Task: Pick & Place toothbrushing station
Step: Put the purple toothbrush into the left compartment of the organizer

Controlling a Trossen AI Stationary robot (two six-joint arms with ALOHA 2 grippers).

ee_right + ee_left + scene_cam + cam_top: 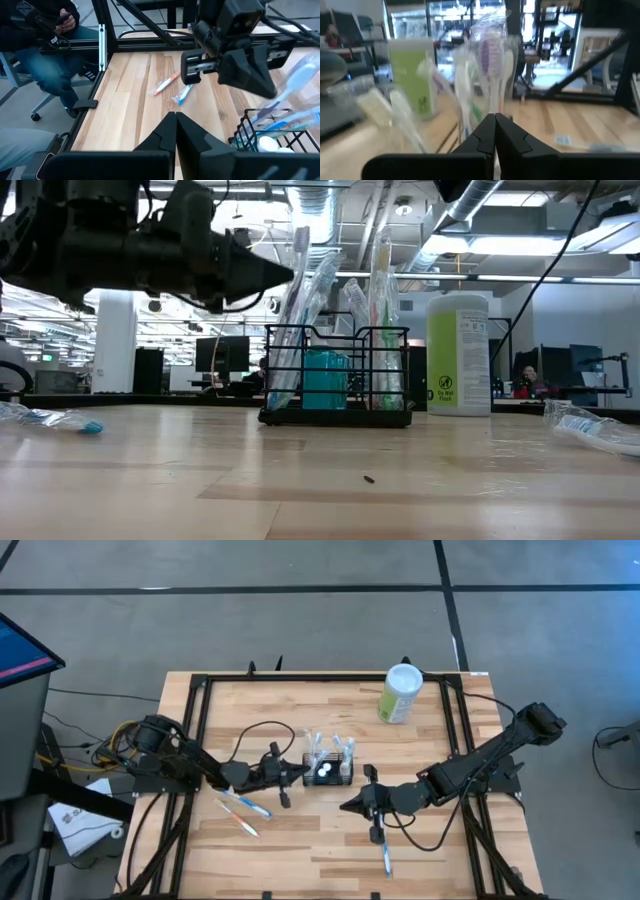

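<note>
Bare tabletop lies nearest the low camera, open wood running up to the caddy.

Caddy: black wire-mesh, low walls, upright near the table's middle, holding several wrapped toothbrushes standing tilted and a teal item low inside. In the high view, two white round pieces show in it.

Left gripper: fingers pressed fully together, empty, tip just beside the caddy's left wall; whether it touches cannot be told. Its wrist view looks straight at the brushes.

Right gripper: fingers pressed fully together, empty, in front of the caddy and slightly right, apart from it.

Canister: pale green, white lid, upright, behind and right of the caddy, well apart, close to the table's far edge.

Loose brushes: a blue one and an orange one, front-left of the caddy, under the left arm; one more wrapped brush front-right of the caddy, toward the near edge.

Black frame rails run along the table's sides, left and right of the caddy.

Open room: clear wood behind the caddy to the far edge, and in front of it between the loose brushes.

Person: seated off the table's near side, beyond the rail.
</note>
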